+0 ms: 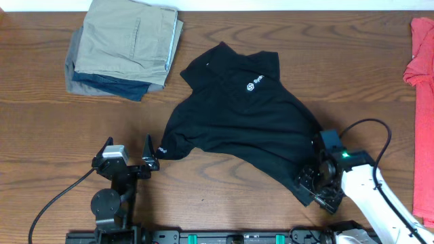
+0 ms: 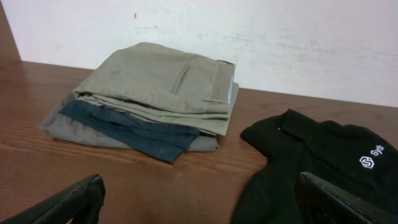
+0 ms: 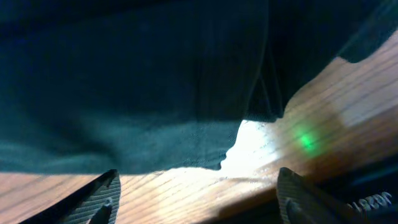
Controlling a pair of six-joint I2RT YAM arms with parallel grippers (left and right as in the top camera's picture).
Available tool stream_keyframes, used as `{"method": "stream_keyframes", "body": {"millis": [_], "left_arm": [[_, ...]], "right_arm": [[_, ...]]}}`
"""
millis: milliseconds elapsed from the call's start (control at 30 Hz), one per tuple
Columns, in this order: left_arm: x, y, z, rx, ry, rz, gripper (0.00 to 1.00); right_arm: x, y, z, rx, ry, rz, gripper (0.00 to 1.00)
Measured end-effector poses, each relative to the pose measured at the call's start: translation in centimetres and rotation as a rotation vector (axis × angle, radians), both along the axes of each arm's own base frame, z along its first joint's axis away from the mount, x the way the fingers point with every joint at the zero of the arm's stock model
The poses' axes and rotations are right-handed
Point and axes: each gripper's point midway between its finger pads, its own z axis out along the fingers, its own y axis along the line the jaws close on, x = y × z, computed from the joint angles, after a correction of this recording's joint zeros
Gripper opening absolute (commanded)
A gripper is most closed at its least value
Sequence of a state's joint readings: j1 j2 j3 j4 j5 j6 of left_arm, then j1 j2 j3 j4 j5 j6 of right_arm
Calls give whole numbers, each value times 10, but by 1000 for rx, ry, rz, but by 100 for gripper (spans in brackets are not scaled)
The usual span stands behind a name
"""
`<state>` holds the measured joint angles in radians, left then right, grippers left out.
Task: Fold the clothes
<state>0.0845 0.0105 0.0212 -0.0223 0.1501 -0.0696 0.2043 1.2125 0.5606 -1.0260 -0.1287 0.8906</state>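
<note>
Wooden table [image 1: 54, 129], brown, grain running left to right.
Far left: stack of folded garments. Khaki trousers [image 1: 132, 37] on top, dark blue piece [image 1: 115, 83] beneath, grey piece [image 1: 71, 68] lowest.
Right edge: red garment [image 1: 424, 81], partly cut off.

The wooden table [image 1: 271, 27] before me carries three items: black shirt [image 1: 237, 115], crumpled, centre; folded khaki and blue-grey stack [image 1: 125, 47], far left; red garment [image 1: 424, 102], right edge.

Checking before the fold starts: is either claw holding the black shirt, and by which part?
Nothing is held. The left claw is open beside the black shirt; the right claw is open at its lower hem, not gripping it.
</note>
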Motion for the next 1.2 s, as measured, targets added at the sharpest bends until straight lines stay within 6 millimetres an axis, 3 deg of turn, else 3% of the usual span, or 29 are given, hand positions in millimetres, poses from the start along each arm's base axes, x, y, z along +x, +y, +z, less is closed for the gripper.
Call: {"method": "stream_keyframes", "body": {"millis": [433,867,1000,1200], "left_arm": [[0,0,0,0,0,0,98],[0,0,0,0,0,0,98],[0,0,0,0,0,0,98],[0,0,0,0,0,0,98]], "right_arm": [[-12,4,-14,14,39,-135,85],[-4,7,-19,16,17,-273,85],[-1,6,-25,13,-9,-291,71],[0,7,-26,22,-27,-321,27]]}}
